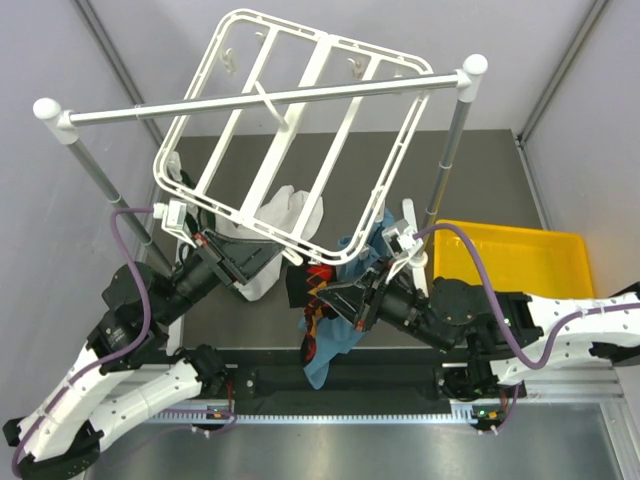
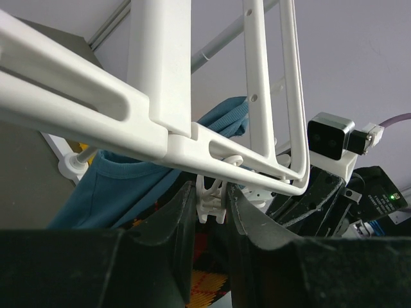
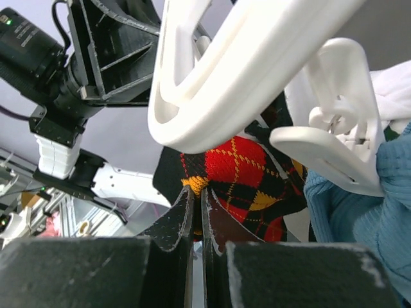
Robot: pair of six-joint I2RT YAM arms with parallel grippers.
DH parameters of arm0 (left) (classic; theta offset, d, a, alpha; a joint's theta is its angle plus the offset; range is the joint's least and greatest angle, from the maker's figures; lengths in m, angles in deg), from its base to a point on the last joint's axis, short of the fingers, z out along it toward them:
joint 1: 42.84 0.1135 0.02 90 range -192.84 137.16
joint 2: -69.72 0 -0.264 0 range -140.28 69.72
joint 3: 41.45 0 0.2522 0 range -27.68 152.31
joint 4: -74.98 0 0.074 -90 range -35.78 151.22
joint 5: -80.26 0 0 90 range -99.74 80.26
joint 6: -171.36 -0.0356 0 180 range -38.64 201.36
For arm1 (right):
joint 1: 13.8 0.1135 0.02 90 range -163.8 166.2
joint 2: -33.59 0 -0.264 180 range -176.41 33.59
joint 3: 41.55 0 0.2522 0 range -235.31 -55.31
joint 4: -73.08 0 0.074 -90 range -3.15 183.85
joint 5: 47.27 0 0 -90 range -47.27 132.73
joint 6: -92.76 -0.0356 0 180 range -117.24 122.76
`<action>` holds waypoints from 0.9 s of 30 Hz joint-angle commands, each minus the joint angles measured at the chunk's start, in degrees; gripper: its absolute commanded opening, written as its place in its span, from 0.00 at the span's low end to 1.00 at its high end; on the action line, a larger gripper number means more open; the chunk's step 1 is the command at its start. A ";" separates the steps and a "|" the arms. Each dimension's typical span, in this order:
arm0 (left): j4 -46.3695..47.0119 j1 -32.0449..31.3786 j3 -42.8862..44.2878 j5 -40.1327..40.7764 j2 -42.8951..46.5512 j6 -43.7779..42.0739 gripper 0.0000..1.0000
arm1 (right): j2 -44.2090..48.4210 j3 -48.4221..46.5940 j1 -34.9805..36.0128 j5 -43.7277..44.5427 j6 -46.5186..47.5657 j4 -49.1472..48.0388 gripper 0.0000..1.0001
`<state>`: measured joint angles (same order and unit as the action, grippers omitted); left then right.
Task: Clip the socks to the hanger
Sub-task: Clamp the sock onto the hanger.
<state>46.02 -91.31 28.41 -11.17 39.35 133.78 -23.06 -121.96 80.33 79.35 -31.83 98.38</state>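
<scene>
The white hanger hangs tilted from the silver rail. My left gripper is at its near edge; in the left wrist view my left gripper is shut on a small white clip dangling under the frame bar. My right gripper is shut on the edge of a black argyle sock and holds it up just under the frame. In the right wrist view my right gripper pinches the sock below the frame, next to another clip. I can make out only one sock.
A teal-blue cloth hangs from the frame's near edge beside the sock. A white cloth hangs behind it. A yellow tray stands at the right. The silver rail on two posts crosses above the table.
</scene>
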 commanded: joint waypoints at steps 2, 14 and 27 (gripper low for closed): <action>-3.60 -0.05 1.82 0.29 0.57 -0.66 0.00 | 1.18 1.00 0.97 -3.22 3.74 -5.46 0.00; -3.96 -0.13 2.18 -0.76 1.10 -0.04 0.00 | 1.36 3.72 0.97 1.52 6.37 -8.45 0.00; -4.57 -0.05 1.82 -0.50 1.72 -0.13 0.00 | 3.99 7.50 1.06 5.22 8.74 -14.08 0.00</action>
<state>43.37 -91.31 29.42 -10.29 40.70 133.82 -21.24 -114.66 80.59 83.02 -24.66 89.00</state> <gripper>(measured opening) 0.273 0.017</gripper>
